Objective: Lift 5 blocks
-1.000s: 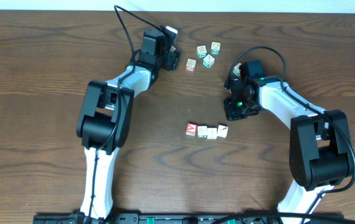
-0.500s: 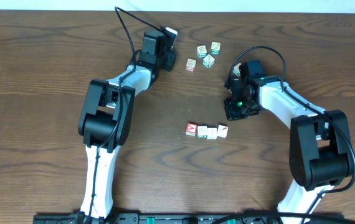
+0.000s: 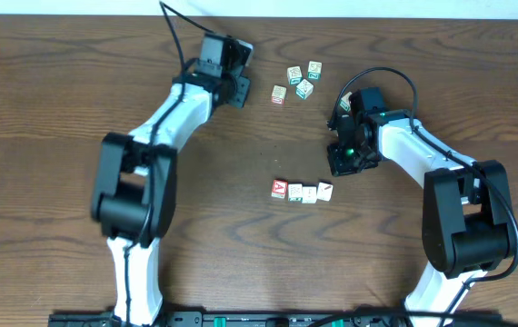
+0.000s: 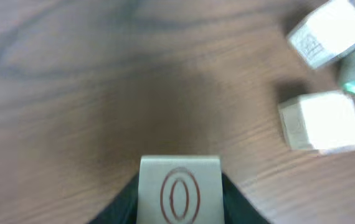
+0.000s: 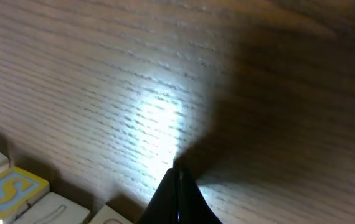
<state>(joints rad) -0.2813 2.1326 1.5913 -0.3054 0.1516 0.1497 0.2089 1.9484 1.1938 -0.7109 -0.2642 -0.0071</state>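
Left wrist view: the left gripper [image 4: 180,208] clamps an O block [image 4: 179,177]. Loose blocks [image 4: 319,121] lie to the right of its jaws, nearer this arm. The right gripper [image 5: 179,180] is pinched shut and empty, with a block row [image 5: 6,190] low left of its tips.

Your overhead: even soft light, desk [image 3: 50,136] grain sharp. Your left wrist: whole frame soft; O block [image 4: 179,190] readable, blocks [image 4: 321,121] at right overexposed white, blurred. Your right wrist: bright glare patch on wood, heavy shadow up-right of right pincer [image 5: 179,177].
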